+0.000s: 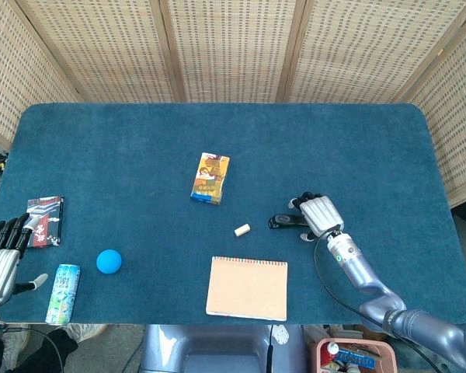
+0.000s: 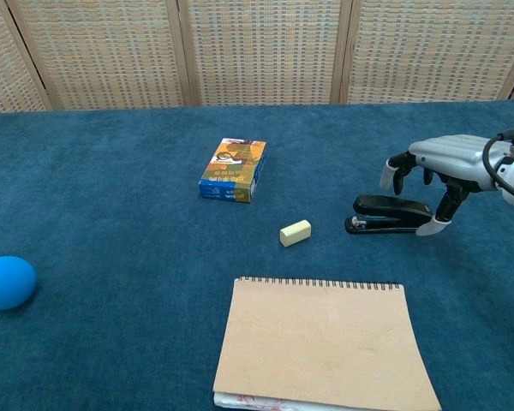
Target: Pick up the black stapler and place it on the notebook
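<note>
Chest view | right robot hand (image 2: 443, 168) spread wide over black stapler (image 2: 387, 214) | notebook (image 2: 325, 342) nearby

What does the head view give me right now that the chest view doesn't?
Only the head view shows the left hand, open at the table's near left corner, plus the can and the dark packet beside it, and the table's full outline. Only the chest view shows, side-on, the right hand's fingers arched above the stapler with the thumb low at its rear end; contact is unclear. Both show the right hand, stapler, notebook, eraser, colourful box and blue ball.
</note>
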Robot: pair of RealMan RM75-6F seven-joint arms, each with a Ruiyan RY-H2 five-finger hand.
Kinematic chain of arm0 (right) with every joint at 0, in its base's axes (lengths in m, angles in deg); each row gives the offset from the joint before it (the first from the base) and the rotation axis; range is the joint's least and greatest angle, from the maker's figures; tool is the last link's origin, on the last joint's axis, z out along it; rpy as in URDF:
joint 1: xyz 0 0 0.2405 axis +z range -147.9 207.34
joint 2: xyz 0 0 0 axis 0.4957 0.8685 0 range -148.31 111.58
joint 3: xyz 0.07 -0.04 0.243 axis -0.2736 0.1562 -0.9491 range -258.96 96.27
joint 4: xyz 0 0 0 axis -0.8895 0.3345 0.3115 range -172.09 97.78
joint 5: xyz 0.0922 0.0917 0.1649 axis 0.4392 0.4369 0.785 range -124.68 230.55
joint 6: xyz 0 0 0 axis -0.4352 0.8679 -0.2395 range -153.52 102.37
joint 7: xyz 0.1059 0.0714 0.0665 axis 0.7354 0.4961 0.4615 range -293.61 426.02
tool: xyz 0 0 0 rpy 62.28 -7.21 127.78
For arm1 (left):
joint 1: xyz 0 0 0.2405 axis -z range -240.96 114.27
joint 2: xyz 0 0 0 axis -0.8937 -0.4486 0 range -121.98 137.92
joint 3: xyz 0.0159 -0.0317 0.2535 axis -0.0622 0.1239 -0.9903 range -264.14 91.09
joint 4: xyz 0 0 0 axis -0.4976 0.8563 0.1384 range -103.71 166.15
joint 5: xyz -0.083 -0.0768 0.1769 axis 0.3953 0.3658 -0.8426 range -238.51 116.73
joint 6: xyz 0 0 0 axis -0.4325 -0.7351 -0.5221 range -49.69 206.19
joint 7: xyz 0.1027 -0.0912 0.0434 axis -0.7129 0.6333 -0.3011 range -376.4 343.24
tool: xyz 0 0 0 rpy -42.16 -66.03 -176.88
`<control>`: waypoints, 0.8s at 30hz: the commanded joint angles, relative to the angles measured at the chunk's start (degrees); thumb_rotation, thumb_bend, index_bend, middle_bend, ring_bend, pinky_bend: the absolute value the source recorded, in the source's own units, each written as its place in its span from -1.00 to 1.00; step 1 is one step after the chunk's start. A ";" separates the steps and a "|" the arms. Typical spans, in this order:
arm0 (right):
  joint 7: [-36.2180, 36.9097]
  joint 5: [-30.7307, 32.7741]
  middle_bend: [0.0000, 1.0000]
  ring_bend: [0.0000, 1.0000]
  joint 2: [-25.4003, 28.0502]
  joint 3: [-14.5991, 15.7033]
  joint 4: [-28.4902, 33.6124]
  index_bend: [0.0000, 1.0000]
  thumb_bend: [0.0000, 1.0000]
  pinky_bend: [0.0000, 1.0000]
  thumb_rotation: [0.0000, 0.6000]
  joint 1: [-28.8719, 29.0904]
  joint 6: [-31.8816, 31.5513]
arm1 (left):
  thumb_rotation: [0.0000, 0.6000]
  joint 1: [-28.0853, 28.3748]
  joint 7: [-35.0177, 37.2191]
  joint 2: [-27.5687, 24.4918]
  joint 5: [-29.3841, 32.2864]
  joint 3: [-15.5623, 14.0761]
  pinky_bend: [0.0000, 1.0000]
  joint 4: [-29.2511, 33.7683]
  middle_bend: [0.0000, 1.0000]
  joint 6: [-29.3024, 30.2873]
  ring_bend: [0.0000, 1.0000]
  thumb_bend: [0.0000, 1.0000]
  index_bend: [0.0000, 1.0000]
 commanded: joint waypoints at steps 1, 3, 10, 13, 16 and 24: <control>0.12 0.63 -0.17 -0.42 -2.24 0.41 -3.45 -0.27 -0.87 -0.19 1.00 1.13 0.37 | 1.00 0.02 0.20 -0.12 0.00 -0.02 -1.00 0.04 -1.00 0.09 -1.00 -1.00 -1.00; 0.44 0.46 -0.06 -0.32 -3.21 0.69 -5.14 -0.16 -0.78 -0.10 1.00 1.46 0.32 | 1.00 0.08 0.36 -0.17 0.14 -0.02 -1.00 0.05 -1.00 -0.02 -1.00 -1.00 -1.00; 0.97 -0.43 0.17 -0.11 -5.24 1.57 -8.88 0.07 -0.45 0.11 1.00 2.54 0.51 | 1.00 0.39 0.43 -0.17 0.28 -0.13 -1.00 -0.04 -1.00 -0.49 -1.00 -1.00 -1.00; 1.96 -1.06 0.22 -0.07 -5.59 1.62 -9.32 0.13 -0.34 0.17 1.00 2.69 -0.48 | 1.00 0.45 0.52 -0.19 0.56 -0.06 -1.00 -0.07 -1.00 -0.55 -1.00 -1.00 -1.00; 3.00 -2.40 0.23 -0.05 -4.97 1.93 -8.73 0.14 -0.30 0.18 1.00 2.60 -2.00 | 1.00 0.50 0.60 -0.23 0.66 -0.09 -1.00 -0.06 -1.00 -0.64 -1.00 -1.00 -1.00; 9.05 -10.02 0.24 -0.05 2.71 4.55 0.95 0.15 -0.22 0.20 1.00 1.47 -8.11 | 1.00 0.57 0.65 -0.33 0.25 -0.44 -1.00 0.13 -1.00 -0.55 -1.00 -1.00 -1.00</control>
